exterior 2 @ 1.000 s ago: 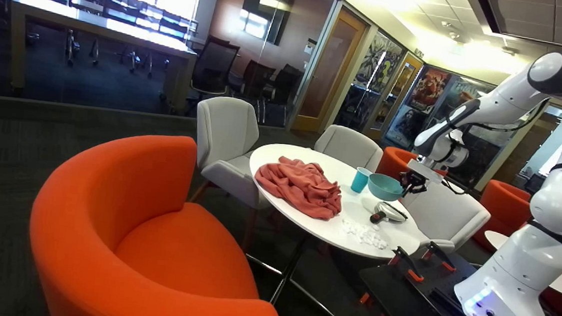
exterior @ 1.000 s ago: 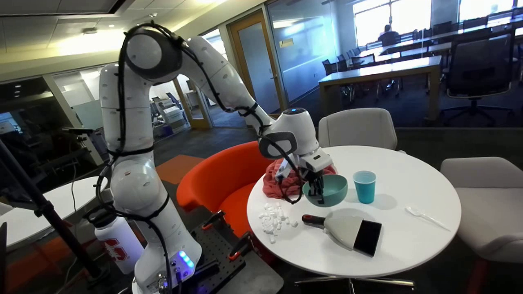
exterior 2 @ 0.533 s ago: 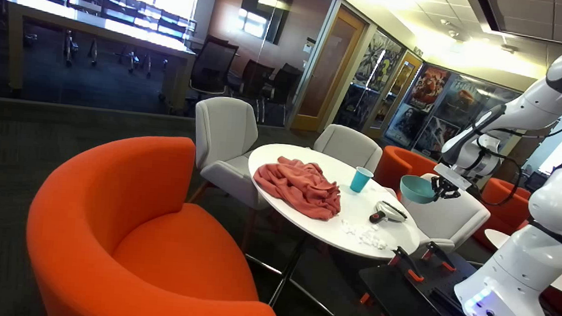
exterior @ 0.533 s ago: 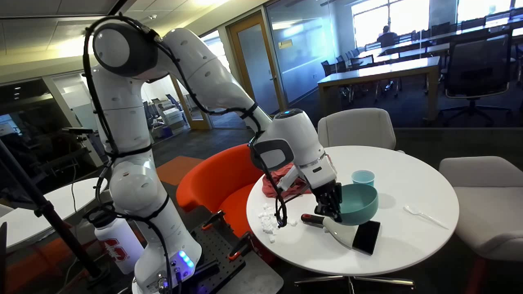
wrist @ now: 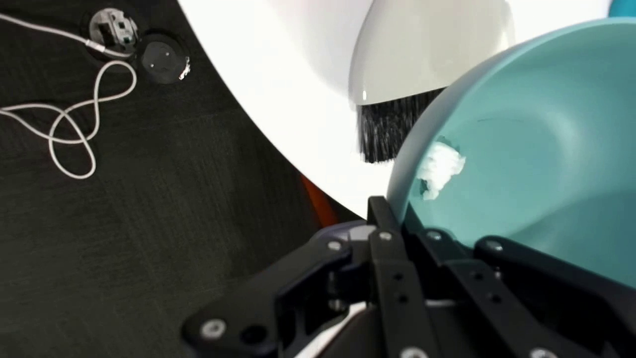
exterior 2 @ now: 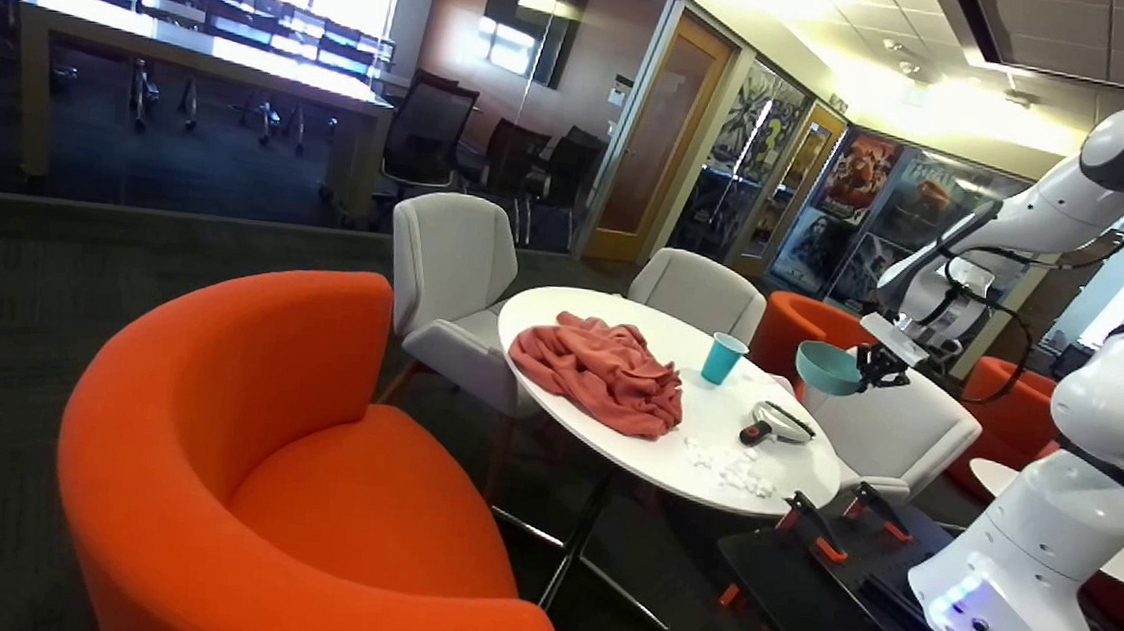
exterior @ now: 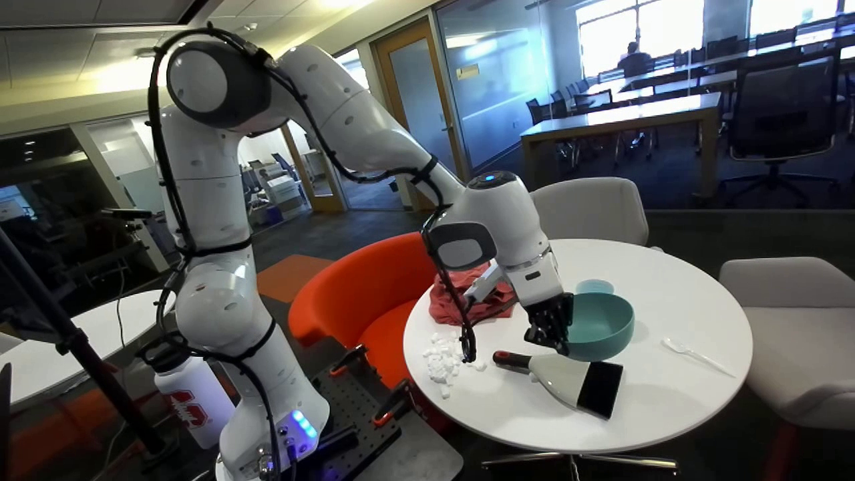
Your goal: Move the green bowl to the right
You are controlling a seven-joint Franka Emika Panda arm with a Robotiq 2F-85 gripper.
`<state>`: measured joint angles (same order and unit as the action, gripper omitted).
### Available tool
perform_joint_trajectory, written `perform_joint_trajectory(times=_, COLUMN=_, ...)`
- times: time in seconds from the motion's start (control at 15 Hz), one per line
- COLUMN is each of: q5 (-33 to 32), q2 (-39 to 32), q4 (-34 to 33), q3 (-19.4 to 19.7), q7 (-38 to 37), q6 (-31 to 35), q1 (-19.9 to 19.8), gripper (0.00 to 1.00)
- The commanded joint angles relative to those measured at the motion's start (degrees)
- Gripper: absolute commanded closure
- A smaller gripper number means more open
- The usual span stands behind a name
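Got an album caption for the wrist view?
A gripper pinches the green bowl by its rim, a crumpled white scrap inside.

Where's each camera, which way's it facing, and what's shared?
In an exterior view: beside the arm, facing the table and glass wall; arm nearly whole.
In an exterior view: near an orange chair, facing the table; arm cropped at right.
Wrist view: on the arm's end, looking down into the green bowl; its gripper shows.
In both exterior views: the bowl, cup, red cloth.

Both exterior views overlook the white table [exterior: 674, 394] from afar, the wrist view the green bowl [wrist: 526, 154] from close above
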<state>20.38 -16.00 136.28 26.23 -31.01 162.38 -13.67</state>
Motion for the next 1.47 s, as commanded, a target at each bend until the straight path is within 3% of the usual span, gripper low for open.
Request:
perform_joint_trajectory(times=0.0, q5=5.1, q2=-7.6, q4=-12.9, q3=-3.6, q7=-1.8, q6=-8.8, q1=-5.3, gripper=0.99)
perform_joint_trajectory(times=0.2, q5=6.4, q2=-14.4, q4=-21.6, q3=-4.9, q7=-3.9, q6=-13.1, q1=-7.8, gripper=0.99)
perform_joint_trajectory(times=0.47, q5=11.4, q2=-22.9, q4=-30.0, q3=-9.3, q7=-5.0, q6=-11.4, q1=-11.3, gripper=0.99)
perform_joint_trajectory(times=0.73, q5=13.4, q2=-29.1, q4=-36.1, q3=-10.7, q7=-9.0, q6=-11.4, q1=-11.5, gripper=0.99)
perform_joint_trajectory(times=1.4, q5=11.0, q2=-36.4, q4=-43.1, q3=-9.8, q7=-16.0, q6=-12.1, q1=-10.8, gripper=0.99)
